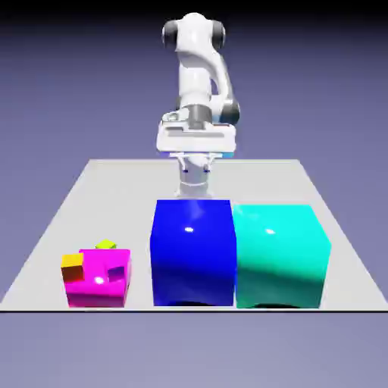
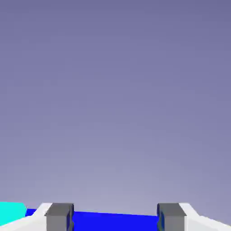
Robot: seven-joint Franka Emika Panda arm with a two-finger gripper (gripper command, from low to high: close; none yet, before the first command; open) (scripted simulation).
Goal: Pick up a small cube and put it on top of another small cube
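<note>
Released end effector [image 1: 196, 159] hovers upper centre, grasping nothing. Should swing toward tiny lime yellow-green cube [image 1: 106, 245] at lower left, descending squarely over it, avoiding big glossy blue block [image 1: 192, 250].

Lime cube [image 1: 107, 245] sits behind magenta block [image 1: 97, 280], beside blue block [image 1: 192, 250].

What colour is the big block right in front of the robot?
Deep blue: the big block shows best in the exterior view.

We are seeing a lime small cube [image 1: 107, 244] behind the magenta block [image 1: 98, 279], and blue [image 1: 192, 250] and cyan [image 1: 279, 254] blocks shining beside it.
</note>
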